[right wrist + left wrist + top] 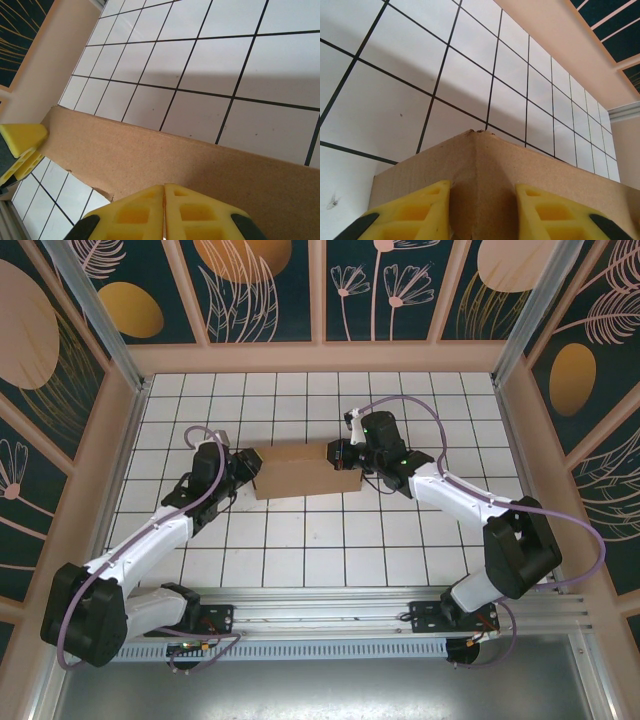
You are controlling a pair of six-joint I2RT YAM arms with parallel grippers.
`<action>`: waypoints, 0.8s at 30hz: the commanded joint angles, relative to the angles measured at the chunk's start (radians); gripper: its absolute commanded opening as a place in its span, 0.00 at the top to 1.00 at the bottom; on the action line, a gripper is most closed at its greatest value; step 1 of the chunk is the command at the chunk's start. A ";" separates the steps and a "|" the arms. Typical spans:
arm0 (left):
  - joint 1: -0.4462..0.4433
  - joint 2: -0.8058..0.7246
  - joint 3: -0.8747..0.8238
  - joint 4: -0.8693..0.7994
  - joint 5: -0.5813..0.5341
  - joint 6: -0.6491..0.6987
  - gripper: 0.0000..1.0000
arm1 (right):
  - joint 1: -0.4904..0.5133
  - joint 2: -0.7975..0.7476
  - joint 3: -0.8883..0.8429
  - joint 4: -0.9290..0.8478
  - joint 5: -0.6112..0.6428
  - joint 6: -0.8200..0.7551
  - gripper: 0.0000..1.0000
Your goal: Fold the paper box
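Paper box [300, 472] on tiled table [300, 540] — interior hidden.

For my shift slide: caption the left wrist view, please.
Left pincer, yellow fingers apart, faces a folded corner of the paper box on the white tiled table.

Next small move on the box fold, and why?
Probably close the left tool on the corner of the paper box: its fingers straddle that crease, not yet pinching, while the right tool is shut at the other end.
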 commanded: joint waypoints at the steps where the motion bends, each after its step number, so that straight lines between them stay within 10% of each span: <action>1: -0.022 0.009 -0.008 -0.119 0.079 -0.001 0.65 | 0.017 0.048 -0.016 -0.123 -0.019 0.024 0.90; 24: -0.023 -0.006 0.283 -0.375 -0.091 0.219 0.36 | -0.044 -0.019 0.215 -0.257 -0.083 -0.080 0.59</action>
